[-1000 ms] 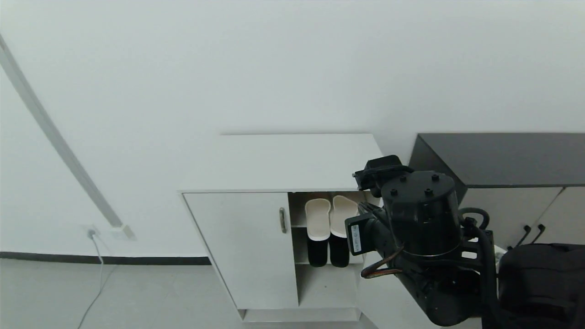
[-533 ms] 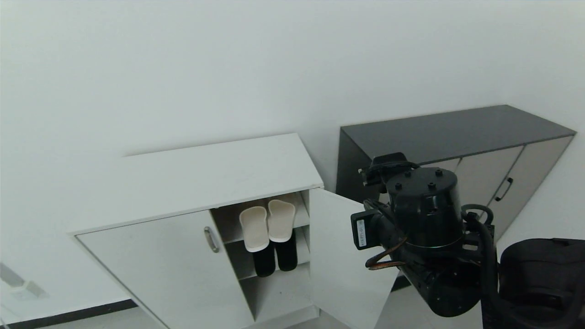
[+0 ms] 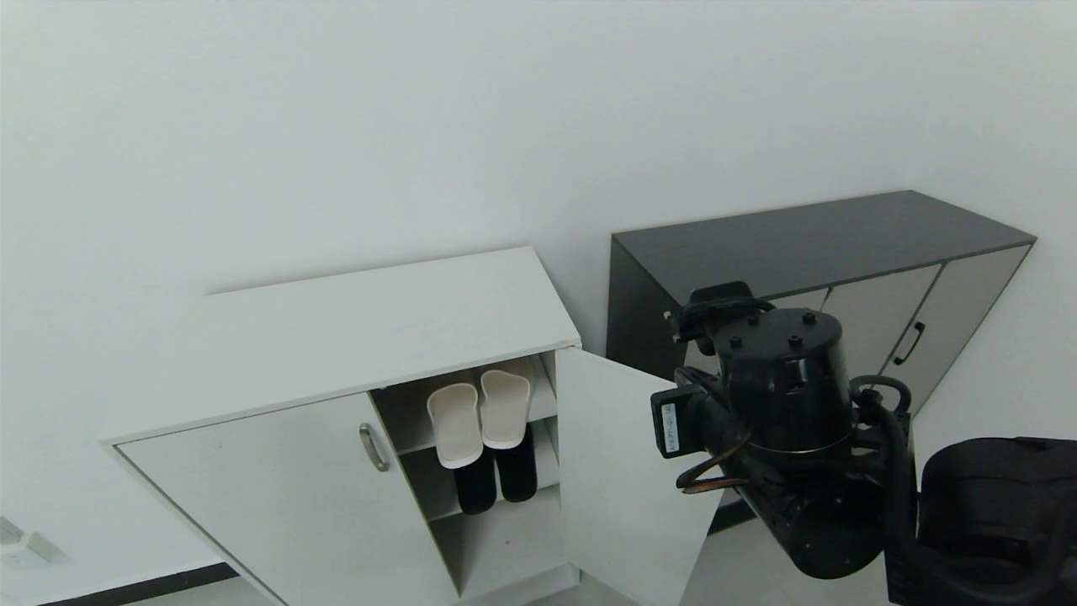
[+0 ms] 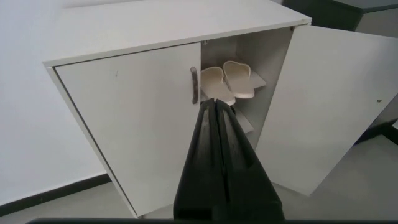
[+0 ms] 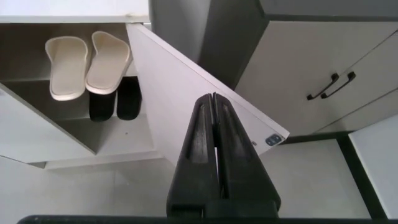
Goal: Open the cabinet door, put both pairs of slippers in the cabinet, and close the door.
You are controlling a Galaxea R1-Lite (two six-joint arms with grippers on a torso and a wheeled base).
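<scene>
Cabinet door (image 3: 624, 471) ajar, seemingly clear of left claw (image 4: 215, 104) and right claw (image 5: 214, 98), both closed.

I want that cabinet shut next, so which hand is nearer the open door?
Right. The right hand is just in front of the open door; the left hand faces the closed door beside it.

White cabinet (image 3: 379, 320), cream slippers (image 3: 480, 412), black slippers (image 3: 498, 480), dark grey sideboard (image 3: 799, 244)
</scene>
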